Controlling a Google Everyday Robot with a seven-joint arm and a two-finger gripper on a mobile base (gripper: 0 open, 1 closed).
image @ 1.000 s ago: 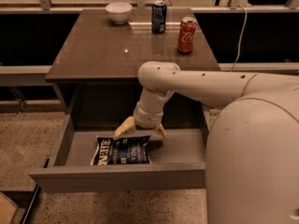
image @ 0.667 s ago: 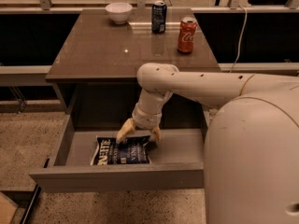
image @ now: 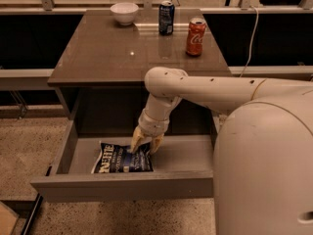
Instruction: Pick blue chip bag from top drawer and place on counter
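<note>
The blue chip bag (image: pixel 121 159) lies flat on the left half of the open top drawer (image: pixel 122 185), white lettering facing up. My gripper (image: pixel 146 147) reaches down into the drawer from the white arm and sits on the bag's upper right edge. Its yellow-tan fingers (image: pixel 137 140) are still partly open, closing on the bag's edge. The bag still rests on the drawer bottom. The counter (image: pixel 107 53) is the glossy grey-brown tabletop right above the drawer.
On the counter's far side stand a white bowl (image: pixel 123 12), a dark blue soda can (image: pixel 166 17) and a red soda can (image: pixel 195 36). The robot's white body (image: pixel 264 170) fills the right foreground. Speckled floor lies to the left of the drawer.
The gripper's fingers have drawn closer together from a wide spread onto the bag's upper right edge. The gripper has also shifted slightly lower. The bag has shifted slightly left.
</note>
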